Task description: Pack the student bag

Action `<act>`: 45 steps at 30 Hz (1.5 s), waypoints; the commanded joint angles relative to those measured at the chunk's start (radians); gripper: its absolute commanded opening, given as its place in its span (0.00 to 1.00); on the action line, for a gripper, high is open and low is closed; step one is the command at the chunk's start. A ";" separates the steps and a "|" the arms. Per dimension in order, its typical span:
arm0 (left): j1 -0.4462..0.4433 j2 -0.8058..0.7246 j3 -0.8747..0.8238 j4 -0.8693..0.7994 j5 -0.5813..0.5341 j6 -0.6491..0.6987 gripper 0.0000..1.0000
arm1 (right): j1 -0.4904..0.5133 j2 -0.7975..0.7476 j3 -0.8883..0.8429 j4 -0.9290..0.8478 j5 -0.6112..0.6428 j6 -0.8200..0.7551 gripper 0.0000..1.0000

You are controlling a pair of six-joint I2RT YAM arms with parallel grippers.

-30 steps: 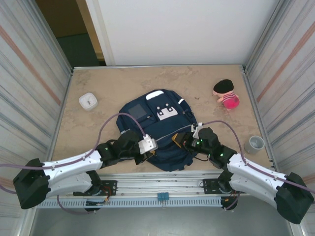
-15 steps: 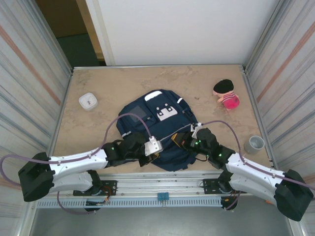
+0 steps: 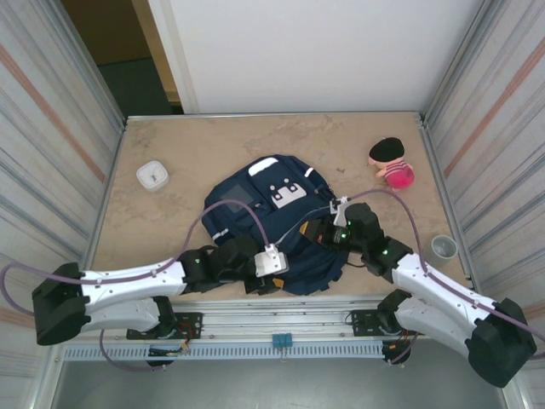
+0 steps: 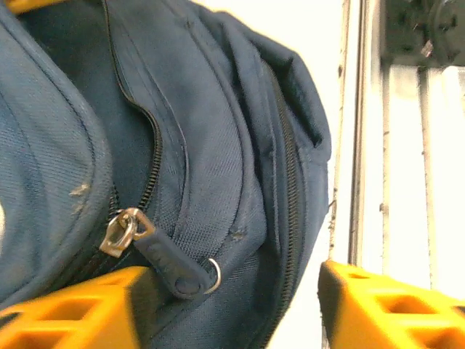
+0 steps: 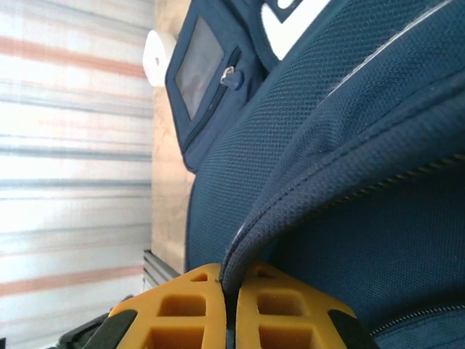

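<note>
Mid-table, toward the near edge, the student bag (image 3: 272, 213) lies flat w/ its front patches up and both arms working at its near end. On the bag's right side the right gripper (image 5: 229, 309) is pinched tight on a piped fold of the navy fabric, pads together w/ the seam running between them, prob. bracing the cloth. At the bag's near corner the left gripper (image 4: 232, 313) hovers w/ its yellow fingers (image 4: 73, 313) spread wide, gripping nothing. A zip pull (image 4: 174, 265) w/ a small ring lies just ahead of one finger, and its metal slider (image 4: 120, 233) sits on the zip run; can't tell how far that zip is undone. Step in hand, as I read it: opening the bag, i.e. catching the zip while the other arm holds the fabric taut. Next move calls for shifting the left gripper sideways so the pull sits between the fingers, then closing on it and drawing along the zip line, not across it. Likely contents wait well apart on the table (image 3: 170, 145): white box (image 3: 152, 176), pink toy (image 3: 392, 164), grey cup (image 3: 444, 247).
</note>
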 commanded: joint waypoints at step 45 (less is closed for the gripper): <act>0.123 -0.001 -0.017 0.034 -0.021 0.014 0.00 | -0.161 0.397 0.338 -0.107 -0.255 -0.541 0.23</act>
